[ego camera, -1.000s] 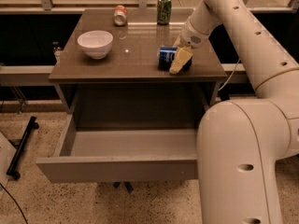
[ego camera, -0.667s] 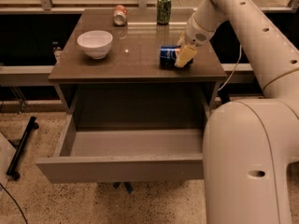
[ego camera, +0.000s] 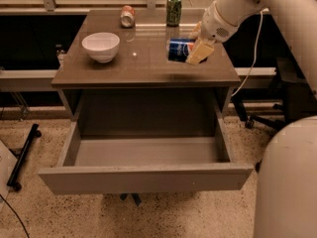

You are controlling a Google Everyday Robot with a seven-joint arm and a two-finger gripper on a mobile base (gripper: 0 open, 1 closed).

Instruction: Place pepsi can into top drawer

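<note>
Here's the gripper [ego camera: 192,47], over the far right part of the grey table [ego camera: 143,71], and it has the pepsi can [ego camera: 177,49] clamped sideways. 1 of its 2 pale yellow fingers [ego camera: 200,52] lies across the near side of the can, and the other peeks out behind it on the far side. The blue can is on its side with the round logo facing us, and its right end is hidden behind that near finger. Whether the can rests on the tabletop or hangs just above it, I can't tell.

The white arm [ego camera: 247,1] runs up and right from the wrist and is cut off by the top edge. A thin cable [ego camera: 253,58] drops beside it past the table's right edge.

The top drawer [ego camera: 143,178] is pulled wide open below the tabletop, well apart from the can. Its flat grey front panel is nearest us, and that panel hides the nearest strip of the drawer floor.

On the left of the table stands a white bowl [ego camera: 101,45]. At the far edge a green can [ego camera: 174,9] stands upright, and left of it an orange-and-silver can [ego camera: 128,16] lies on its side. The robot's big white body [ego camera: 290,182] fills the near right corner and is only partly in frame.
</note>
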